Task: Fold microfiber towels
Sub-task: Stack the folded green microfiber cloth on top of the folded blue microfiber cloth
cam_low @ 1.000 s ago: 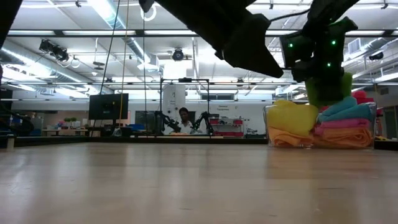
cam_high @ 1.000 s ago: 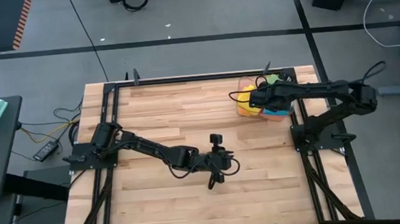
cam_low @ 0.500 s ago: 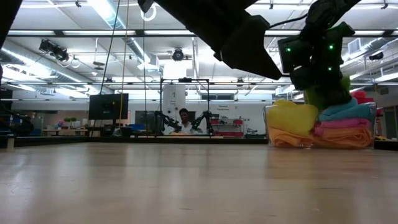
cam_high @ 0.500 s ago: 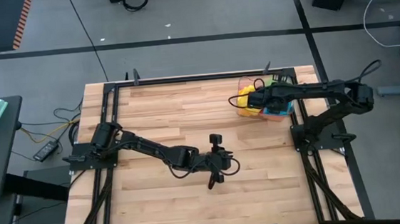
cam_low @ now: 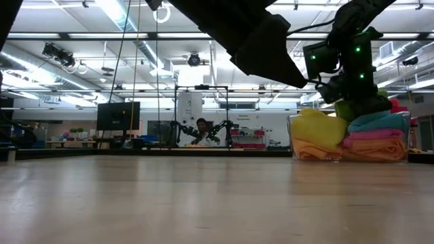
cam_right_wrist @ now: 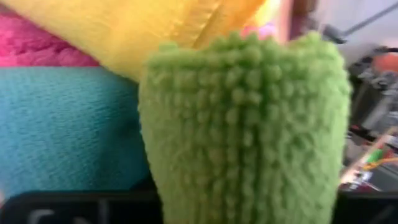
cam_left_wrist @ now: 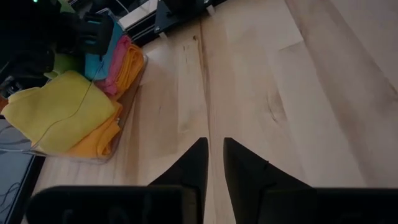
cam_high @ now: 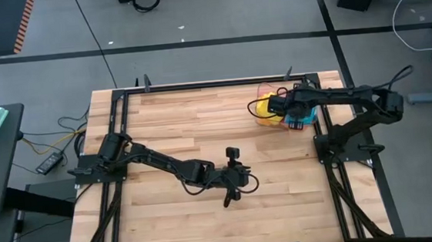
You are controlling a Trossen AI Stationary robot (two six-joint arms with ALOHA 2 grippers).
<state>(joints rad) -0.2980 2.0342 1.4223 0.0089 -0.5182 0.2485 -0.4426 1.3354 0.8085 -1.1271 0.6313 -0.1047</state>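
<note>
A: Two arms in frame. The right gripper (cam_high: 276, 105) is over the clear plastic bin (cam_low: 293, 139) at the far right of the wooden table (cam_high: 201, 130), close to the far edge rail. The left gripper (cam_high: 230, 198) is low over mid-table, near side.

B: Right claw state?

A: Opening, letting go of the green towel (cam_right_wrist: 245, 118). In its wrist view the green pile fills the frame right up to the camera; in the low view the green hangs under the gripper, above the stack.

B: The rest of the towels?

A: All in the bin: yellow towel (cam_left_wrist: 59, 109) bunched on top at the left side, orange towel (cam_low: 319, 150) at the bottom, pink towel (cam_low: 376, 135) and blue towel (cam_low: 376, 120) layered on the right. The yellow one bulges over the bin rim.

B: Left claw?

A: Narrow, only a thin slit between the fingers (cam_left_wrist: 193, 168), nothing in it. They point toward the bin across bare wood.

B: Room to work?

A: Plenty. Bare boards left of the bin and across the middle, out to the left and near edges. Only the bin corner is tight, hard by the frame at the far right.
</note>
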